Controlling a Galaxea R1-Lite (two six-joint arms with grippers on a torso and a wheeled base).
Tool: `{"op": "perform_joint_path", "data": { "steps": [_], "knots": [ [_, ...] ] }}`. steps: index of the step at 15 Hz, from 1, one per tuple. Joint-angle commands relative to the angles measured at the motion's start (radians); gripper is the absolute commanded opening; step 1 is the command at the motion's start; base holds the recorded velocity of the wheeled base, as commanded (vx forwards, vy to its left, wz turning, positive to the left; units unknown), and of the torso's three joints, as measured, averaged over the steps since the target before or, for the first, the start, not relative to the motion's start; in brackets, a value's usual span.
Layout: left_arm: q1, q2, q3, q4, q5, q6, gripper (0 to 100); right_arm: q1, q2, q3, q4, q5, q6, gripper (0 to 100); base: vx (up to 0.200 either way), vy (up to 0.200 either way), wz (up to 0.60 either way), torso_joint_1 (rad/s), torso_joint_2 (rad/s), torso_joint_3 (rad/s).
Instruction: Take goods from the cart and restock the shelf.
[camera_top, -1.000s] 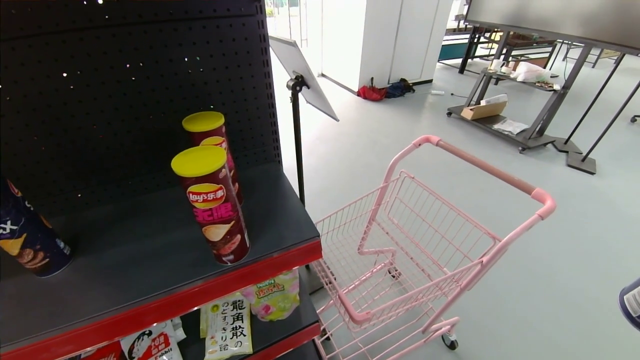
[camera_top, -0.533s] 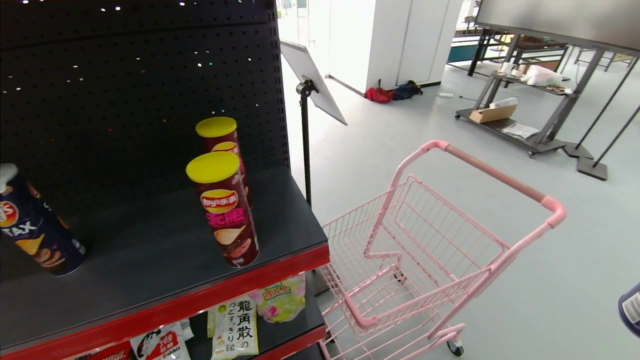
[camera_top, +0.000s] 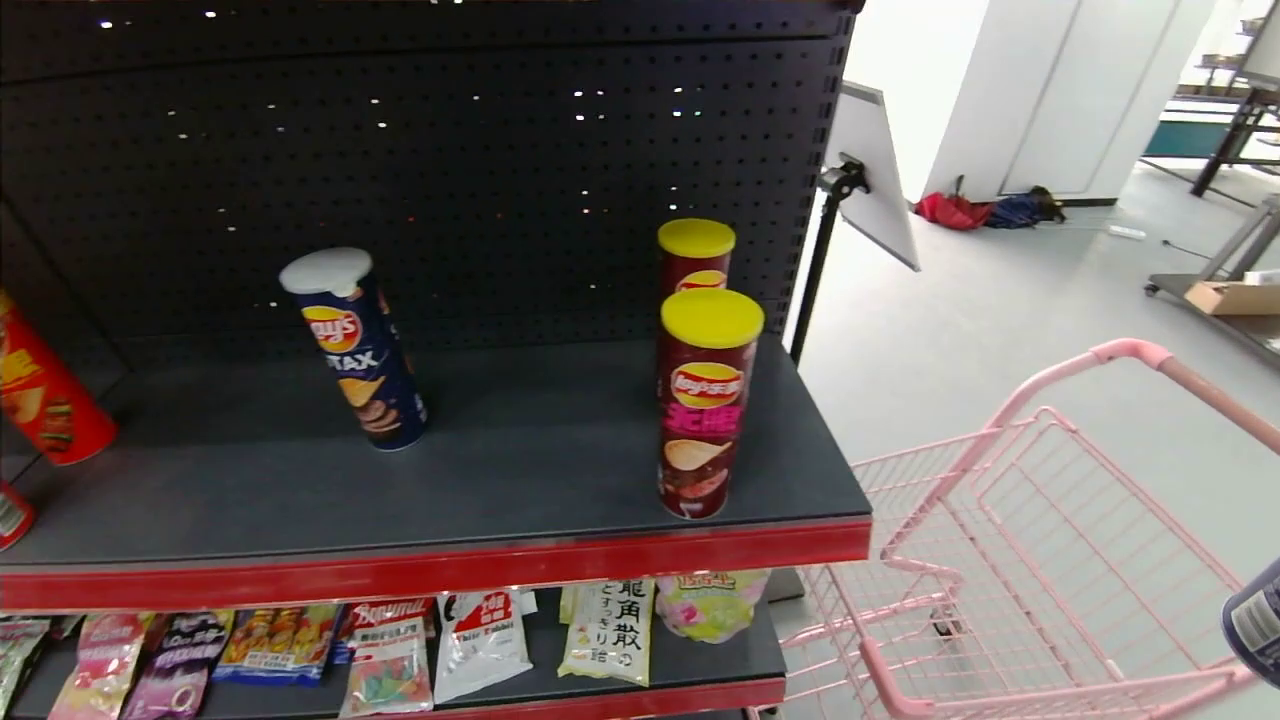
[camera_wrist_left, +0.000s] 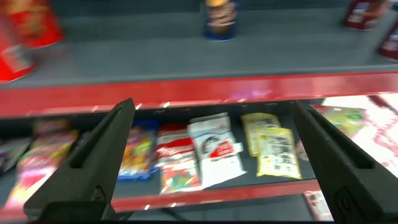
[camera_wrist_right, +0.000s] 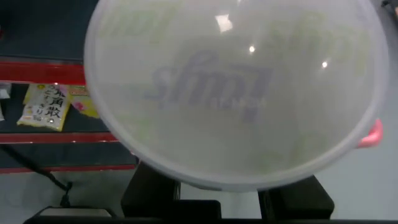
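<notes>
Clamping the chip can (camera_wrist_right: 233, 87) by its body below the clear lid, the right gripper (camera_wrist_right: 221, 194) sat beside the cart (camera_top: 1050, 480); the left gripper (camera_wrist_left: 211, 109) had its jaws apart, empty. Light, thin-walled, slick: probably best held mid-body. Bare shelf (camera_top: 520, 470) lay between the navy can (camera_top: 355, 350) and the maroon cans (camera_top: 705, 400), behind the red lip.

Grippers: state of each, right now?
Left gripper: open, jaws wide apart, nothing between them.
Right gripper: closed, holding a chip can.
</notes>
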Motion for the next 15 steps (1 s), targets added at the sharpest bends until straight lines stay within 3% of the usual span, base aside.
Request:
{"op": "perform_joint_path", "data": {
  "steps": [1, 6, 10, 15],
  "knots": [
    [0.001, 0.000, 0.000, 0.000, 0.000, 0.000, 100, 0.000, -0.018, 0.019, 0.000, -0.002, 0.001, 0, 0.000, 0.000, 0.00, 0.000, 0.00, 0.000],
    [0.001, 0.000, 0.000, 0.000, 0.000, 0.000, 100, -0.046, -0.150, 0.094, -0.003, 0.001, 0.021, 0, 0.000, 0.000, 0.00, 0.000, 0.00, 0.000],
    [0.001, 0.000, 0.000, 0.000, 0.000, 0.000, 100, 0.052, -0.256, 0.260, -0.192, 0.069, 0.044, 0, 0.000, 0.000, 0.00, 0.000, 0.00, 0.000],
    [0.001, 0.000, 0.000, 0.000, 0.000, 0.000, 100, 0.055, -0.290, 0.271, -0.193, 0.113, 0.115, 0, 0.000, 0.000, 0.00, 0.000, 0.00, 0.000]
  ]
}}
